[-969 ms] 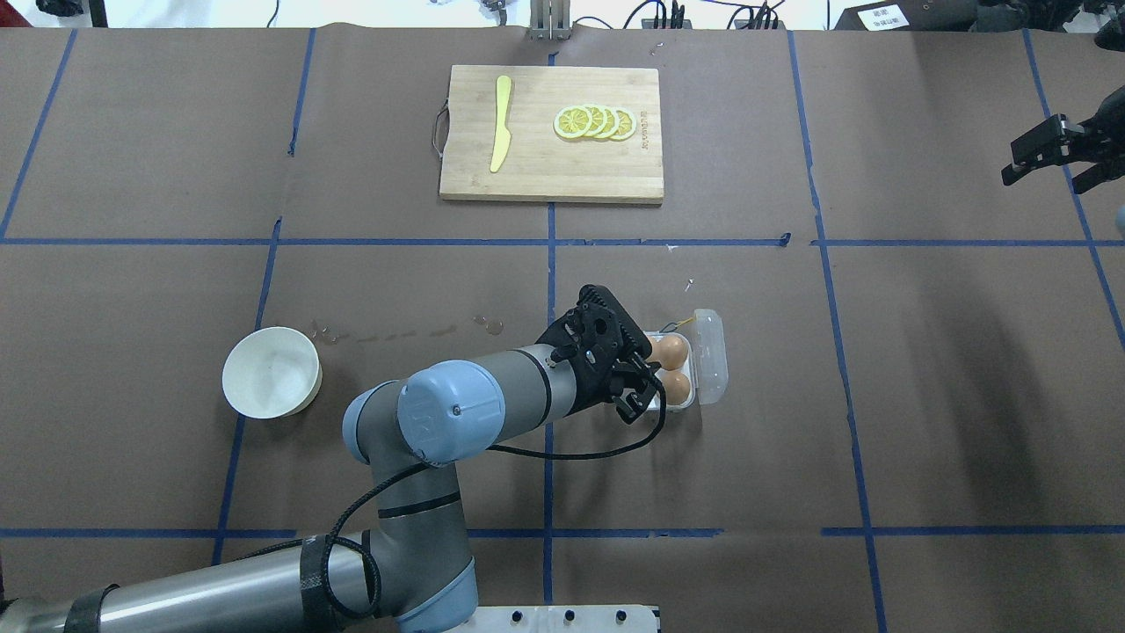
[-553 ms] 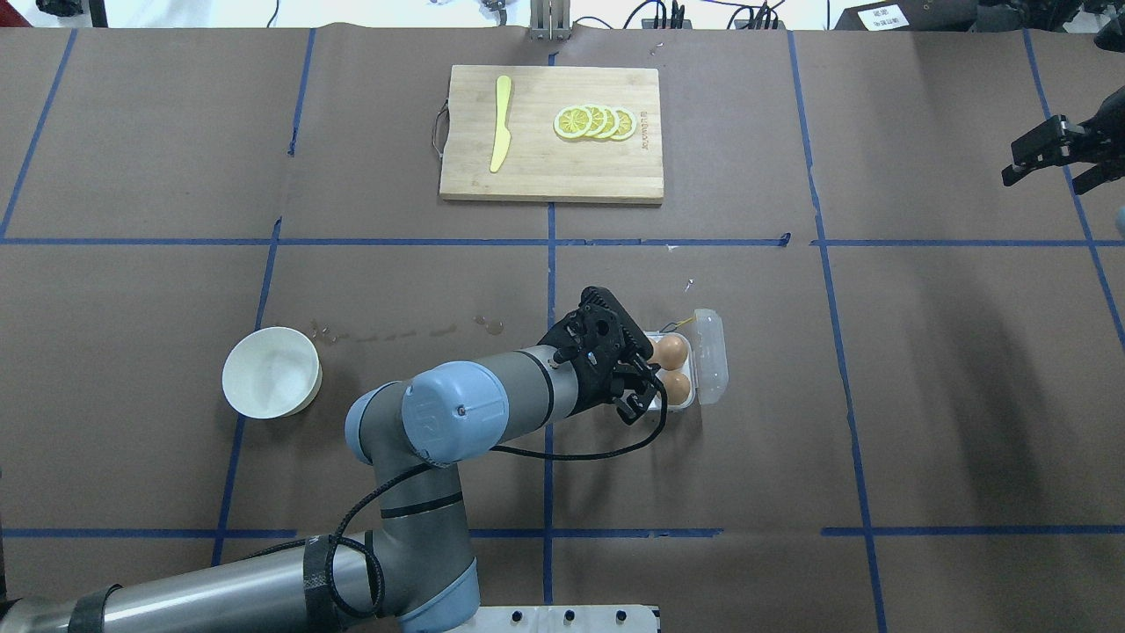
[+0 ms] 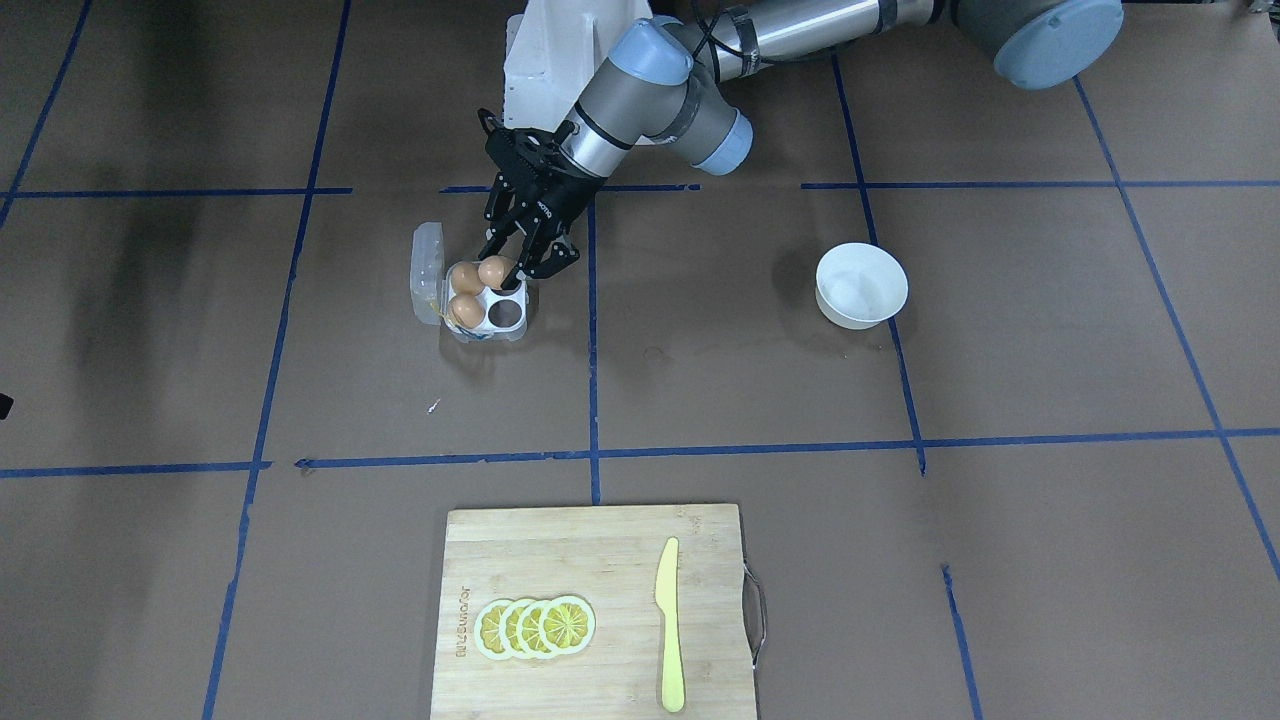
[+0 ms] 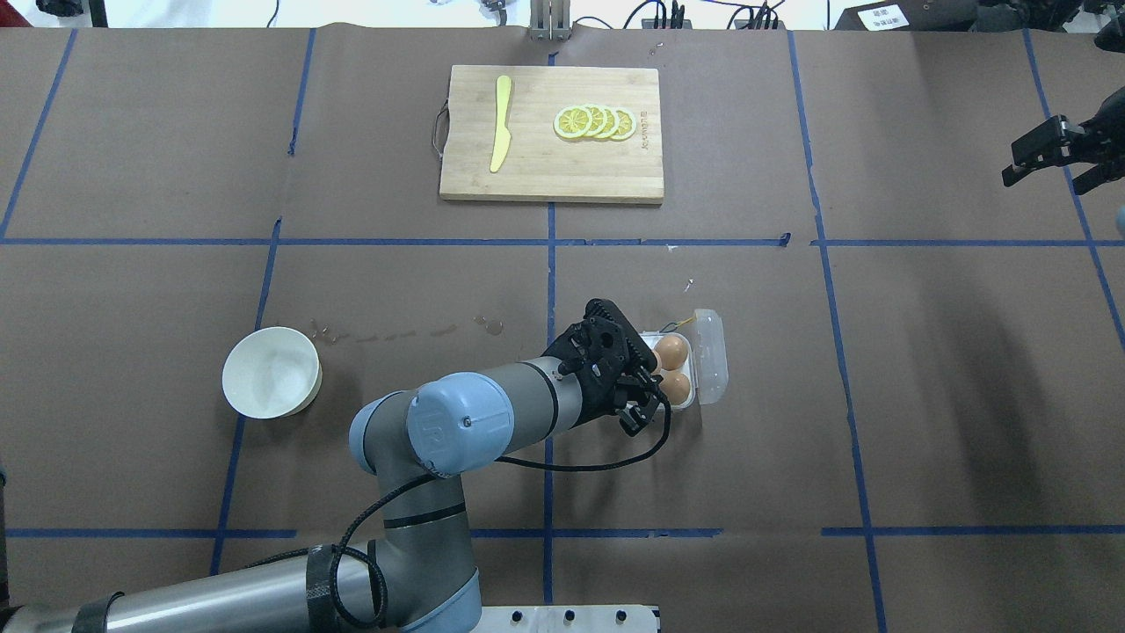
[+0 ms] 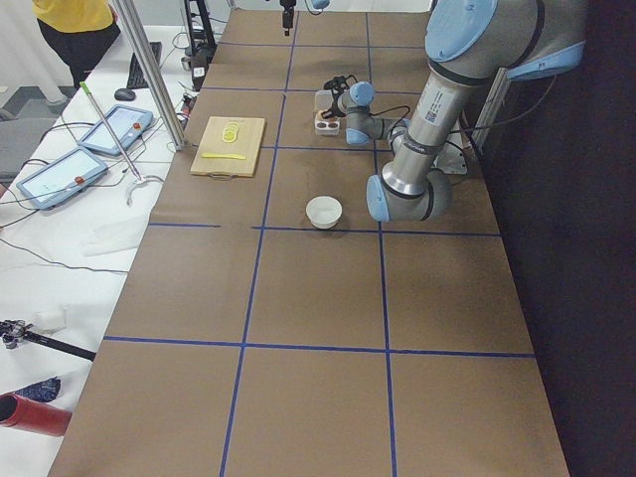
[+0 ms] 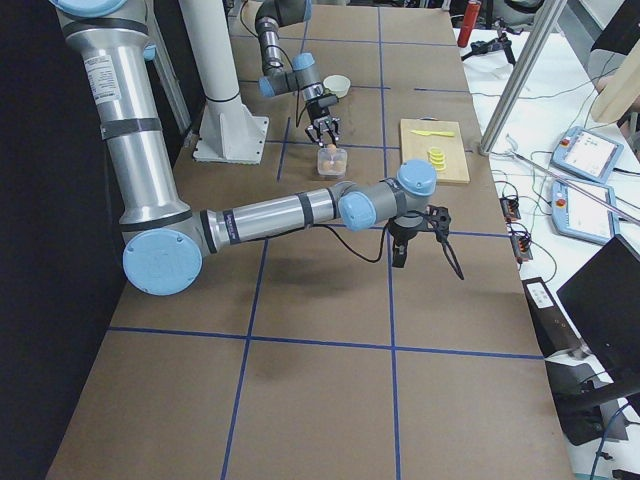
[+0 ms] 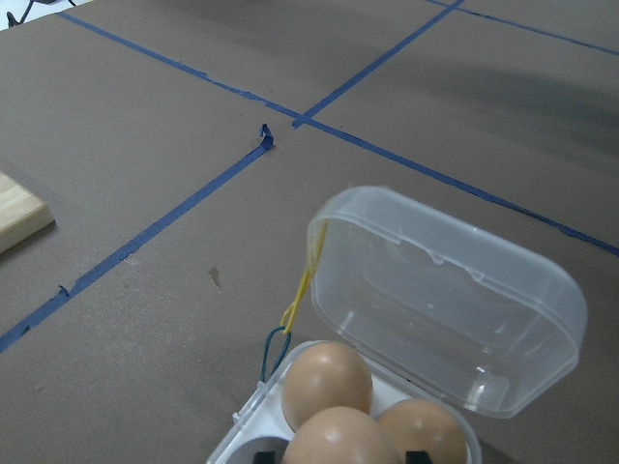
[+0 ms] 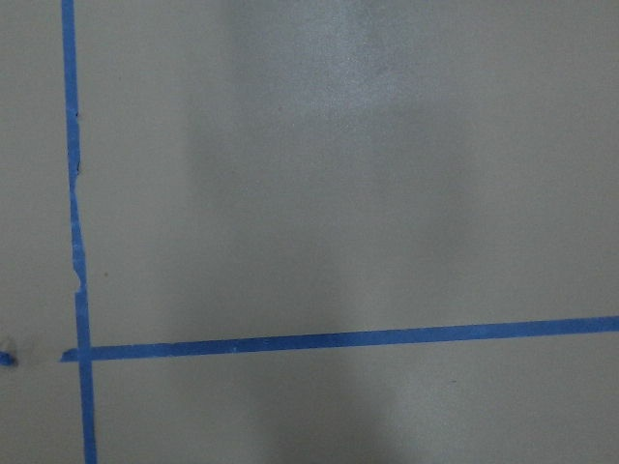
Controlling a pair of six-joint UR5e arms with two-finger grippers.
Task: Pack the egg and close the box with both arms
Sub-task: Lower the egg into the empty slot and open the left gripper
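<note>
The clear box stands open near the table's middle, its lid tipped back and a yellow string at its hinge. Two tan eggs sit in the cells next to the lid. My left gripper is shut on a third egg and holds it low over the cell nearest the robot. The left wrist view shows this egg between the fingertips, with the two packed eggs behind it. One cell is empty. My right gripper is open and empty, far off at the right edge.
A white bowl stands to the left of the left arm. A wooden cutting board lies at the far middle, with a yellow knife and lemon slices on it. Blue tape lines cross the brown table cover.
My left gripper has moved slightly toward the robot and down over the box with the egg. The right arm has not moved.
</note>
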